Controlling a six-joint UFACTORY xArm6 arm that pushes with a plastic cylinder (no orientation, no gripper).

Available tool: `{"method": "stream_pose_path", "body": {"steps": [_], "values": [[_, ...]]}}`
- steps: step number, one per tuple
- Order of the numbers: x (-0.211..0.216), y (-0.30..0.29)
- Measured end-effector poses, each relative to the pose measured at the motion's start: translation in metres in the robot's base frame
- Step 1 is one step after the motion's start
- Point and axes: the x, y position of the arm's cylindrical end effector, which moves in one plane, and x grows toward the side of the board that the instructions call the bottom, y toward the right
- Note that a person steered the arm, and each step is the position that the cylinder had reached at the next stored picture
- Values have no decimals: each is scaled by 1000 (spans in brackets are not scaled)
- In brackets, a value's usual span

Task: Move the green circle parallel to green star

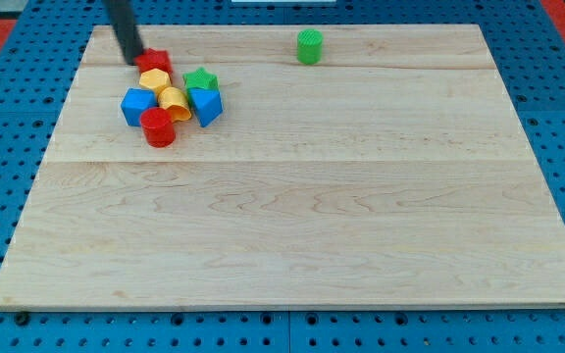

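Observation:
The green circle (309, 46) stands alone near the view's top, right of centre. The green star (201, 79) sits at the upper right of a cluster at the view's upper left. My tip (132, 60) is at the cluster's upper left, touching or just beside the red star (153, 63). It is far to the left of the green circle.
The cluster also holds a yellow block (154, 79), a second yellow block (174, 102), a blue block (137, 105), a blue block (205, 105) and a red cylinder (158, 126). The wooden board (302, 216) lies on a blue perforated table.

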Motion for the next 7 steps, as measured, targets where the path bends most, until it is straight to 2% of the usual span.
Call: {"method": "stream_pose_path", "body": {"steps": [1,2,4,6,7], "values": [[0,30],[-8,23],[-72,85],[-26,218],[-32,256]]}}
